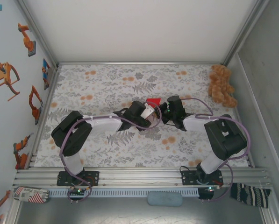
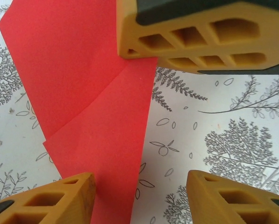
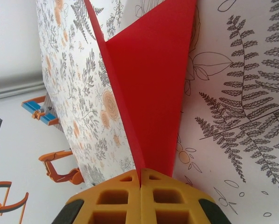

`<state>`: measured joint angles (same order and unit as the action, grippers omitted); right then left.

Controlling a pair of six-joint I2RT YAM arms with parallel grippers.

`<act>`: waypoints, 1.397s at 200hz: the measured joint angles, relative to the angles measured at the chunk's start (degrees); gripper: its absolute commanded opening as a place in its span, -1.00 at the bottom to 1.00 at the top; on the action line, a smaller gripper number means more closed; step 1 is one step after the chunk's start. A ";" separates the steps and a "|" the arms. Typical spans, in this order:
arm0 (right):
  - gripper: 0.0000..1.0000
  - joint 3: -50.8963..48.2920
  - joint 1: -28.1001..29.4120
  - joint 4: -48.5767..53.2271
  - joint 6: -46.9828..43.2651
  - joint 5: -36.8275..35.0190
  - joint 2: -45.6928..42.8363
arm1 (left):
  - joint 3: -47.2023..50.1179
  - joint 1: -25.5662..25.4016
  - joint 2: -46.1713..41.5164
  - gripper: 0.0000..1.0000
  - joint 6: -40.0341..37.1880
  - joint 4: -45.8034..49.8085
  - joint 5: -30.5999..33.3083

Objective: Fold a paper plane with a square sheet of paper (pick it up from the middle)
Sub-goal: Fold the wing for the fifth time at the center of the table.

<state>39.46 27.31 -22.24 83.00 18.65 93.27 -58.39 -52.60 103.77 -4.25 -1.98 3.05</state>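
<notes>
Top external view puts the left claw (image 1: 152, 115) well left of the teddy bear (image 1: 222, 86). Its jaws stand parted, and from the left wrist one finger (image 2: 83, 200) sits just beside the red sheet (image 2: 83, 84) without pinching it. The sheet, partly folded along a centre crease, is nearer the bear, between both claws. The right claw (image 3: 140, 186), closest to the bear, is clenched on the sheet's narrow end. My worry is that closing the left jaws off the crease could skew the fold or tug the thin paper out of that small pinch.

Bright, even light; close-ups perhaps soft.
</notes>
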 measured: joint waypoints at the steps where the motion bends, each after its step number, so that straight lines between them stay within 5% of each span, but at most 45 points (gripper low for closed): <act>1: -1.00 0.00 0.00 0.00 0.02 0.00 0.00 | 0.00 -0.02 0.02 0.03 -0.09 -0.04 0.09; 93: -1.00 0.00 -0.61 -0.02 1.27 1.46 0.11 | 2.32 -0.35 1.11 -0.09 -5.66 -7.52 5.75; 155: -0.93 0.00 -0.63 0.24 1.27 1.49 0.24 | 3.43 -0.35 2.01 -0.40 -6.78 -8.98 5.75; 234: 0.06 0.92 -2.19 6.82 -0.63 1.18 0.13 | 3.43 -0.35 3.06 -0.56 -6.99 -9.42 3.98; 279: 0.25 4.76 -4.22 17.18 -7.76 -1.36 -3.58 | 3.43 -0.24 3.69 -0.57 -6.95 -9.11 1.18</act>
<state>44.23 23.09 -5.06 75.24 17.30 89.69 -54.96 -52.84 107.46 -11.20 -11.09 4.23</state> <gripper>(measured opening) 0.620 0.218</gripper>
